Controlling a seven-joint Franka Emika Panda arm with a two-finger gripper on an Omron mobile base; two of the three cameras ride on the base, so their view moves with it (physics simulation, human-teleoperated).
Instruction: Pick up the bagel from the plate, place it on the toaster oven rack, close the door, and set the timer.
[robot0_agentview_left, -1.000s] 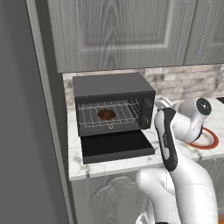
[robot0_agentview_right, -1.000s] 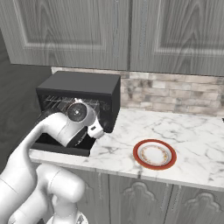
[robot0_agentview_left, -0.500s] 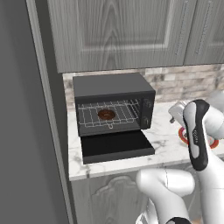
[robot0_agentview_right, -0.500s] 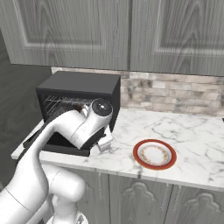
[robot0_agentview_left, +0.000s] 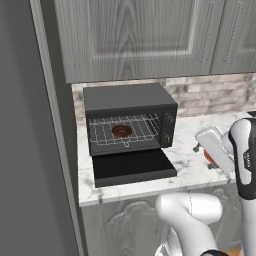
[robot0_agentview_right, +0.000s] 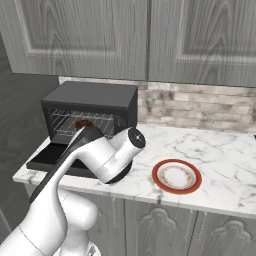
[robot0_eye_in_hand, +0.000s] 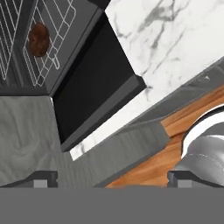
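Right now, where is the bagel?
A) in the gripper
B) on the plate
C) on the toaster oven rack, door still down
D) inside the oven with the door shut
C: the bagel lies on the toaster oven rack, and the door hangs open flat in front; the plate is bare.

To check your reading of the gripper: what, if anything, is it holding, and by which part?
Nothing. The gripper is open and empty; the bagel lies on the toaster oven rack.

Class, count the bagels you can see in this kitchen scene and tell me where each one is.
1. The bagel lies on the toaster oven rack inside the open oven. The plate on the counter holds none. Nothing visible hints at another.
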